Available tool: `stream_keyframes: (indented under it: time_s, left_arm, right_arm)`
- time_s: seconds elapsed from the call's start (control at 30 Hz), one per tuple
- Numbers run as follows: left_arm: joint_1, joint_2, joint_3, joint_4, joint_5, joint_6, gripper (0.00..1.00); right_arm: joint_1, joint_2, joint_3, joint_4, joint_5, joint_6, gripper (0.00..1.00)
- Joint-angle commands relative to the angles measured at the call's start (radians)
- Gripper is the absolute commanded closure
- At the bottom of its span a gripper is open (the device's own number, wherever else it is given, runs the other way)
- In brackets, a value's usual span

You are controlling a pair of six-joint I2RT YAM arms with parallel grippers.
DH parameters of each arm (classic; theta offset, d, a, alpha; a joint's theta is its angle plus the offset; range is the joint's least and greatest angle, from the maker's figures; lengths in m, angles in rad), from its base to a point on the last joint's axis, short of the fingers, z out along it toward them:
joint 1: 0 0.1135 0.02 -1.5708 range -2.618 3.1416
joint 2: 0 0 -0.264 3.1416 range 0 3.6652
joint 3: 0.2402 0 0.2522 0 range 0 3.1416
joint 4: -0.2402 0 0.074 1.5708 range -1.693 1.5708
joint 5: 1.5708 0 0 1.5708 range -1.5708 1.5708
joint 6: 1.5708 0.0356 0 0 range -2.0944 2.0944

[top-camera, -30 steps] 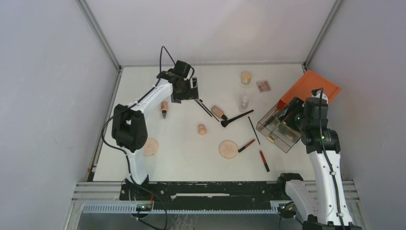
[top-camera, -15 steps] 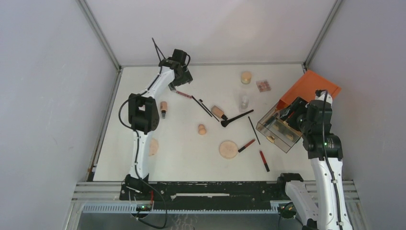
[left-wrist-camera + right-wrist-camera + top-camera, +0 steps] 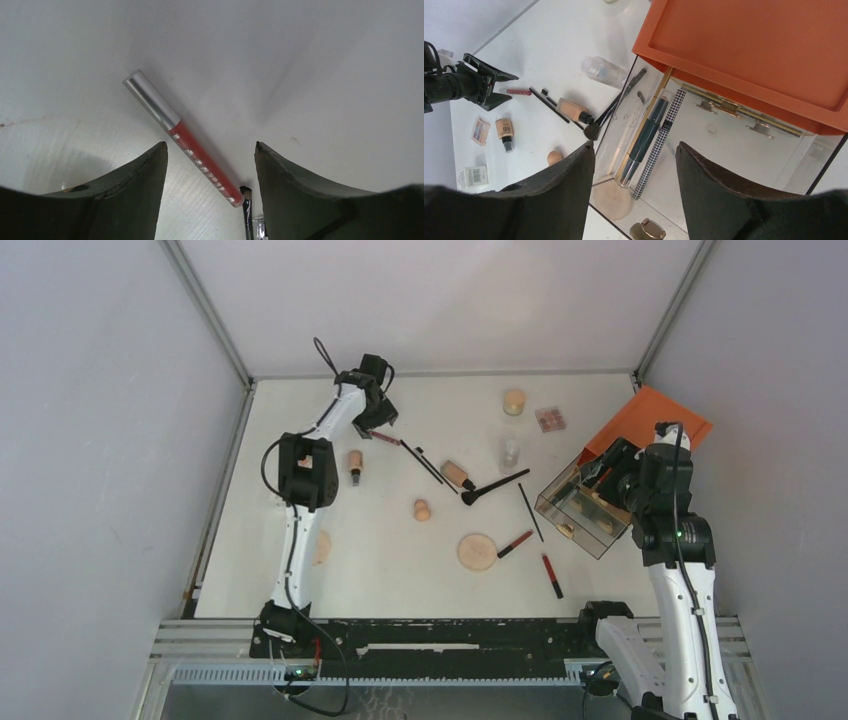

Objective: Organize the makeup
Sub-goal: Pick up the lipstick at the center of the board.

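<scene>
Left wrist view: red lip gloss tube [image 3: 200,162] lies slantwise inside the left gripper [image 3: 210,146], whose jaws stand apart.

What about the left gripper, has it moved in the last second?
Yes. In the top view the left gripper has shifted up the image and now sits over the red lip gloss.

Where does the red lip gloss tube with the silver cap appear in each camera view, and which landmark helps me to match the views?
Top external: the red lip gloss tube with the silver cap lies upper left of centre, at the left gripper.
Left wrist: centre, diagonal, between the open jaws, untouched.
Right wrist: far left, upper half.
Shared landmark: the thin black brush at the tube's red end.
</scene>
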Motion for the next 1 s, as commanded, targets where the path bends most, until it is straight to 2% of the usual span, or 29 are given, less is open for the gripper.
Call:
stream_keyframes:
  time_s: [0.0, 0.2, 0.33, 0.47, 0.57, 0.67, 0.77, 0.87, 0.97]
  left_arm:
    - [-0.001, 0.000, 0.021, -0.024, 0.022, -0.044, 0.33]
    - [-0.001, -0.021, -0.048, -0.012, 0.015, -0.068, 0.43]
    - [-0.001, -0.022, -0.066, -0.016, 0.013, -0.088, 0.54]
    - [0.004, -0.041, -0.089, -0.016, 0.008, -0.087, 0.57]
    - [0.005, -0.067, -0.119, -0.011, -0.012, -0.083, 0.63]
    - [0.004, -0.092, -0.144, 0.003, -0.014, -0.057, 0.71]
    - [0.004, -0.124, -0.174, 0.026, 0.006, -0.021, 0.73]
    - [0.004, -0.174, -0.231, 0.056, -0.001, -0.001, 0.83]
    - [0.003, -0.241, -0.281, 0.100, 0.016, 0.033, 0.88]
  right_arm:
    - [-0.001, 0.002, 0.039, 0.045, -0.015, 0.007, 0.32]
    - [-0.001, 0.013, 0.039, 0.041, -0.009, 0.001, 0.32]
    - [-0.001, 0.018, 0.040, 0.037, -0.013, 0.001, 0.33]
    - [-0.001, 0.010, 0.040, 0.033, -0.010, -0.001, 0.33]
    - [-0.002, 0.008, 0.039, 0.033, -0.012, 0.000, 0.33]
    - [-0.002, 0.005, 0.038, 0.033, -0.015, 0.003, 0.33]
    - [-0.001, -0.002, 0.027, 0.040, -0.021, 0.006, 0.33]
    - [-0.001, -0.009, 0.024, 0.041, -0.030, 0.010, 0.33]
    - [-0.002, -0.023, 0.036, 0.047, -0.064, 0.026, 0.33]
